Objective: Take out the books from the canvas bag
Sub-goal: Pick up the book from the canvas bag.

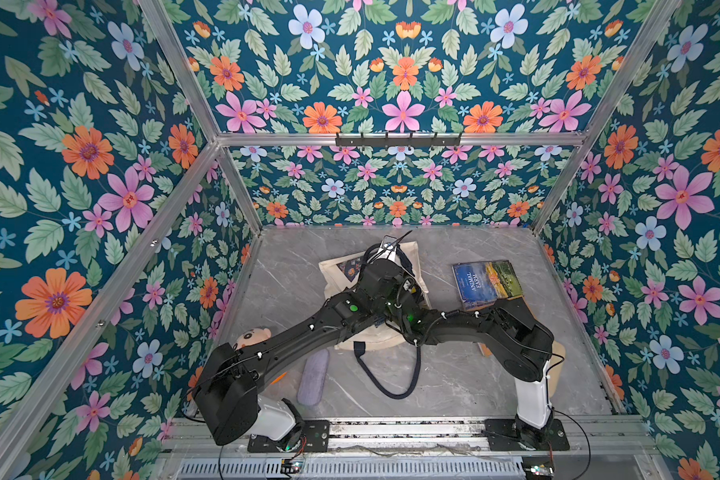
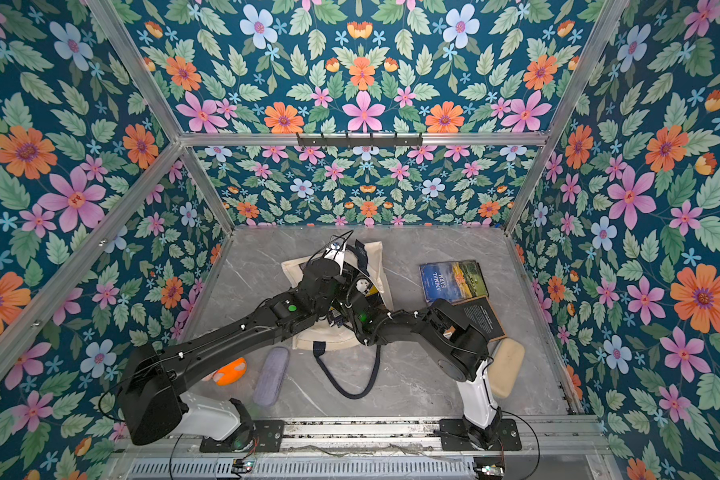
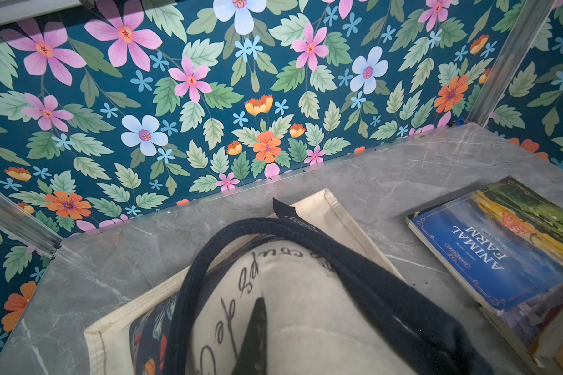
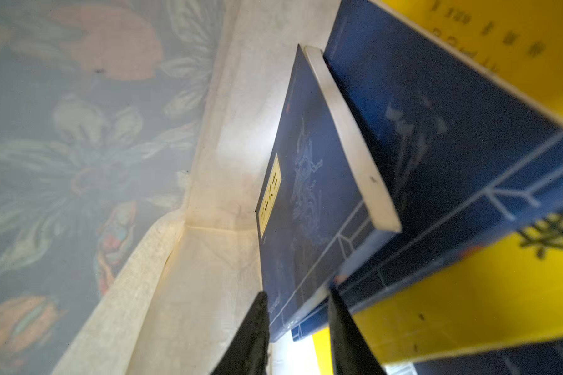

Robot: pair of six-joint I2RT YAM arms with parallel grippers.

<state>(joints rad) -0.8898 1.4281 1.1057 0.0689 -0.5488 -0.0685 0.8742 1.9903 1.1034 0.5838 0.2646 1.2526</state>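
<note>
The cream canvas bag [image 1: 333,270] lies mid-table under both arms, its navy handle [image 1: 391,386] trailing toward the front. My left gripper is shut on the bag's upper cloth [image 3: 306,308], which drapes over it so only one dark finger [image 3: 252,341] shows. My right gripper [image 4: 298,300] is inside the bag, its jaws still open astride the lower corner of a thin navy book [image 4: 306,181] with a yellow label. More navy and yellow books [image 4: 452,146] are stacked beside it. An "Animal Farm" book [image 1: 487,282] lies on the table right of the bag, over a black book [image 2: 485,318].
A grey-lilac pouch [image 1: 313,376] lies front left of the bag, near a doll head [image 1: 252,336] and an orange toy [image 2: 229,370]. A beige pouch [image 2: 506,365] sits by the right arm's base. Flowered walls close in the grey marble table [image 1: 495,374] on three sides.
</note>
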